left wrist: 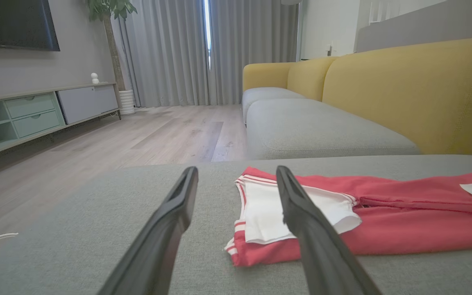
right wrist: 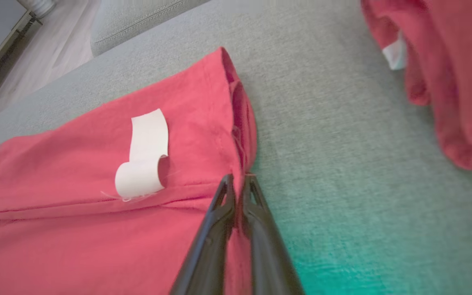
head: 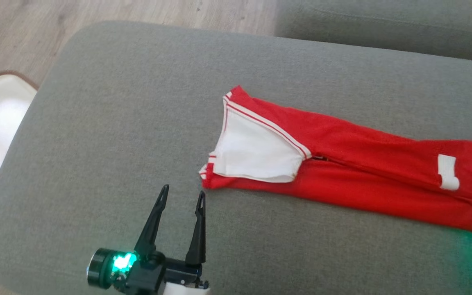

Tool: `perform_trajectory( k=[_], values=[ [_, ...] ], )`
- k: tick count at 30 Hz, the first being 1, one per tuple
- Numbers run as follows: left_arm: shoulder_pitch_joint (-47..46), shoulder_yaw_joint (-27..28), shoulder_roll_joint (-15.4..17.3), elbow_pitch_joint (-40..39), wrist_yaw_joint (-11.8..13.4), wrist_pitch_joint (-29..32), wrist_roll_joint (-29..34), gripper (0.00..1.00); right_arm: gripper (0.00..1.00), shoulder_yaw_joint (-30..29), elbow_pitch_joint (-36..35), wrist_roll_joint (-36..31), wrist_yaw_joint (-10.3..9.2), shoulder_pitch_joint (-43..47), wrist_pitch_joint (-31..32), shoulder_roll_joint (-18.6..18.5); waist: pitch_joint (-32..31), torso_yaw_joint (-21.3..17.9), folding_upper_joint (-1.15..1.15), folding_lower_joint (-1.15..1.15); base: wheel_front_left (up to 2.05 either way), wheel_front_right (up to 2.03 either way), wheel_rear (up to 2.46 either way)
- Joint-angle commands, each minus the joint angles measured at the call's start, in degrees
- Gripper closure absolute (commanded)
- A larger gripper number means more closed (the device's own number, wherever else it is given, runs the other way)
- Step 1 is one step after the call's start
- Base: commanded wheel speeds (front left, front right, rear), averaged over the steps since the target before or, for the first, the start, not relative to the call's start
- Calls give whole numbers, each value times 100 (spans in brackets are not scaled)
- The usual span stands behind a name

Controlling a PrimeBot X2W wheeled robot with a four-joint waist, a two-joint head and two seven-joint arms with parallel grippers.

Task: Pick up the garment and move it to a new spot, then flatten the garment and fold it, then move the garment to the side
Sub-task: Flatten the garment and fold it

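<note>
Right gripper [right wrist: 238, 181] clamped on red garment [head: 355, 180] edge, left gripper [head: 183, 190] spread apart, garment just ahead to its right

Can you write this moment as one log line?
left claw: open, near garment | right claw: shut on garment edge | garment: lying on cushion

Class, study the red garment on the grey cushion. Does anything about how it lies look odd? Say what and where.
A white label curls up on the top face of the red garment, near its right end in the head view, beside a seam, so it seems to lie inside out. Nothing looks spilled or torn.
</note>
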Motion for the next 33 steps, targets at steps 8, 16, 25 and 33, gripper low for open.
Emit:
perform_trajectory(
  k=[8,16,25,33],
  values=[
    [161,499,-157,-129,-282,-37,216,0,100,-284,-713,538,37,-74,70,-600,-300,-383,0,0,0,0,0],
    [275,596,-253,-49,-505,-37,287,0,100,346,-2266,1108,37,-165,476,-164,-495,-458,0,0,0,0,0],
    [276,602,-374,54,-780,-37,368,0,100,1769,-2907,969,37,-669,848,574,-521,-149,0,0,0,0,0],
    [144,513,-520,133,-962,-37,398,0,100,2786,-2023,903,37,-1232,953,1000,-328,339,0,0,0,0,0]
  ],
)
